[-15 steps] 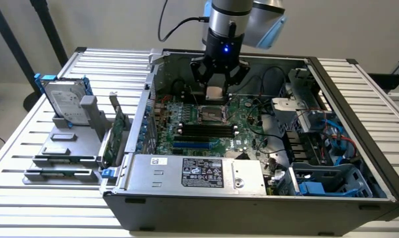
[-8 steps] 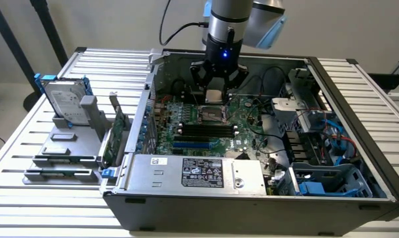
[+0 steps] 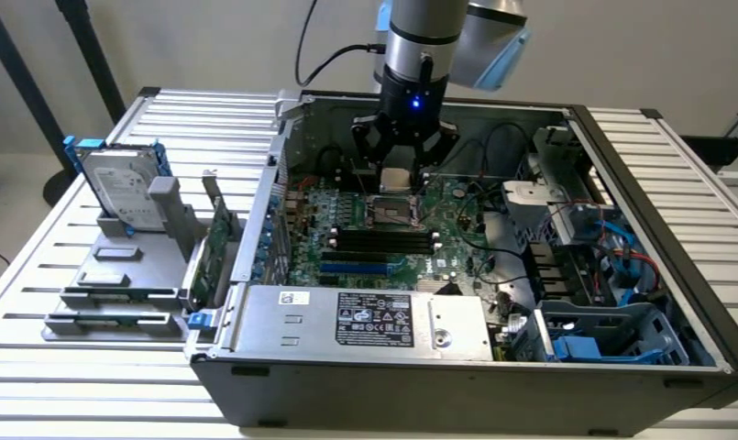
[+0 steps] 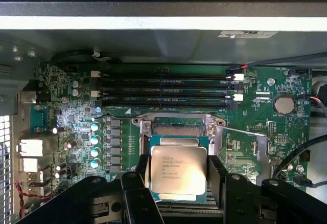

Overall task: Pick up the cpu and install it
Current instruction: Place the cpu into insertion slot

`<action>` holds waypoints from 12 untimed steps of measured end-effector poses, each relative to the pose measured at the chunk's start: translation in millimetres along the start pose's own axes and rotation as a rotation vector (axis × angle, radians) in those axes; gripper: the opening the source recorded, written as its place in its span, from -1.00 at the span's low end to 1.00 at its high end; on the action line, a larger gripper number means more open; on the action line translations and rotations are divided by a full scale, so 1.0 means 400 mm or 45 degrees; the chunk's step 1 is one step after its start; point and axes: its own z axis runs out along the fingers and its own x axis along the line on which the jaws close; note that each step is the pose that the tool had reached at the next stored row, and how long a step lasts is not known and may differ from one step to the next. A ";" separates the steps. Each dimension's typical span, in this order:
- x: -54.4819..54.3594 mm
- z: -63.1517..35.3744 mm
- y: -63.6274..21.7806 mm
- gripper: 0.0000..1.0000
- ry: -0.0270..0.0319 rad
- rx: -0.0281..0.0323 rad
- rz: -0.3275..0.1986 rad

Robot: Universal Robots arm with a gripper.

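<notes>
Black claw point(image 4: 178, 183) spread wide, clamped on opposite edges of small square silver-topped cpu point(image 4: 178, 169), hanging just above open motherboard socket point(image 4: 177, 128). Chip probably light, rigid, slick-lidded, with a fragile underside; edge grip seems safest.

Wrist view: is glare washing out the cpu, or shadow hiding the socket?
Wrist view: mild sheen on the cpu, its print readable; socket evenly lit; the case rim is a blown-out white strip. Exterior view: the cpu shows pale in the hand, the socket below in shade.
</notes>
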 end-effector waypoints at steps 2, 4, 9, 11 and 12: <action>0.000 0.000 0.000 0.09 0.0000 0.0000 0.000; 0.000 0.000 0.000 0.09 0.0000 0.0000 0.000; 0.001 0.001 0.000 0.09 -0.0005 -0.0001 0.000; 0.004 0.005 0.000 0.09 -0.0023 0.0014 0.015; 0.006 0.007 0.000 0.09 -0.0032 0.0023 0.027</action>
